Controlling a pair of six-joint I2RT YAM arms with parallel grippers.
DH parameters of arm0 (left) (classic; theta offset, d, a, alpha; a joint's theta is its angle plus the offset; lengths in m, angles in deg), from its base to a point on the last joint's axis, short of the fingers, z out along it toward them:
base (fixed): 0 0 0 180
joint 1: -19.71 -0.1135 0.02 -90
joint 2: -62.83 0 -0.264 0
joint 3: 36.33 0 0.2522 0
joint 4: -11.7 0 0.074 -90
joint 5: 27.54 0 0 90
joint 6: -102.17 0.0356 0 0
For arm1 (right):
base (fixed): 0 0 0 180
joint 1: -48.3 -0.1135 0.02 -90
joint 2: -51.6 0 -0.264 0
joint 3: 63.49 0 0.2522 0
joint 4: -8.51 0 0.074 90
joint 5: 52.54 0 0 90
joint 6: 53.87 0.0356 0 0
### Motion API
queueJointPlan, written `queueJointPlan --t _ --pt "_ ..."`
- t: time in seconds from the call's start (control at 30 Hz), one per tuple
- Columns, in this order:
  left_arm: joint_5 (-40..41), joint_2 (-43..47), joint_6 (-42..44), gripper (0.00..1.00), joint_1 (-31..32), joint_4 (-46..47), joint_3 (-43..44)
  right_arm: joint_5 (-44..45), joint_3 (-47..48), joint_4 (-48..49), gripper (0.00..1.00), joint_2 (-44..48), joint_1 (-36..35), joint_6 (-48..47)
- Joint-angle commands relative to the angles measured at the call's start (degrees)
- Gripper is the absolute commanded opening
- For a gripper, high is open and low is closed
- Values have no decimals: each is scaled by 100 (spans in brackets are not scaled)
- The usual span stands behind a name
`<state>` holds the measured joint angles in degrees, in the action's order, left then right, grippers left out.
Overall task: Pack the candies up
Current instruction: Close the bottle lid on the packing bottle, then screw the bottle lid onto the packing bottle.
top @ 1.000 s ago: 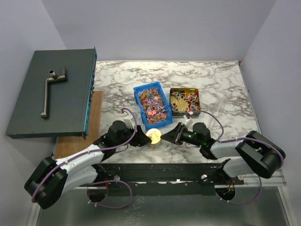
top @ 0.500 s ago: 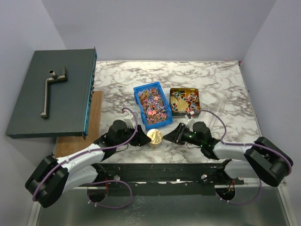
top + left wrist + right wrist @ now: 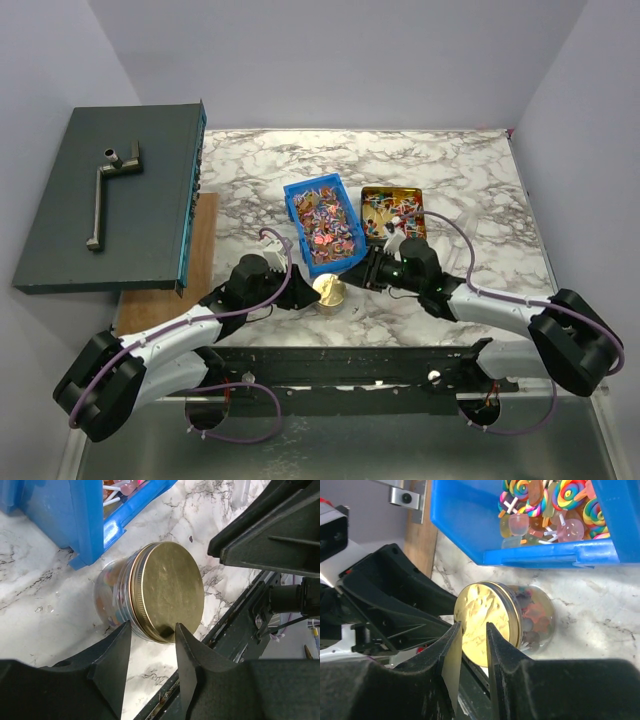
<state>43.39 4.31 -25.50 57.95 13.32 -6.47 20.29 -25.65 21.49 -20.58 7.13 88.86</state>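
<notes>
Gold lid is on the glass jar, which stands upright on the marble table just in front of the near end of the blue bin. Through the jar wall the right wrist view shows candies stacked well up toward the lid, so one jar reads as filled and capped. Cannot confirm from these views that the lid is screwed fully home. Left gripper sits on the jar's left side, fingers partly apart. The gap is narrower than the lid and the lid's near edge shows just between the tips, with nothing clamped that I can see. Right gripper comes in from the opposite side with its fingers drawn to a narrow slit, and gold shows through that slit. Contact with the lid rim cannot be told. Judgement: neither tool carries anything, and both are posed around the lid, consistent with closing or checking the cap. Remaining stock is large. The blue bin is heaped with loose candies, swirl lollipops on sticks among them, and the tin just right of the bin holds another scattered layer. No second jar is visible in any view. Estimate: the first pack is at or near its end, while the bulk of the candies is unpacked, with both source containers close behind the jar.
</notes>
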Motion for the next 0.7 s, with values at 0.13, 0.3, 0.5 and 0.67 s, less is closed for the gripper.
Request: queueJointPlan --t 0.13,0.3,0.5,0.67 --pt "-132 90 32 40 -71 167 49 -1 538 -703 29 -446 -102 -558" --pt "-144 79 58 39 -81 172 43 41 654 -828 29 -719 -183 -649" --pt "-106 78 84 35 -93 168 -52 91 717 -929 29 -1070 -299 -741" --pt "-67 56 93 30 -109 176 -123 137 704 -952 29 -1144 -362 -766"
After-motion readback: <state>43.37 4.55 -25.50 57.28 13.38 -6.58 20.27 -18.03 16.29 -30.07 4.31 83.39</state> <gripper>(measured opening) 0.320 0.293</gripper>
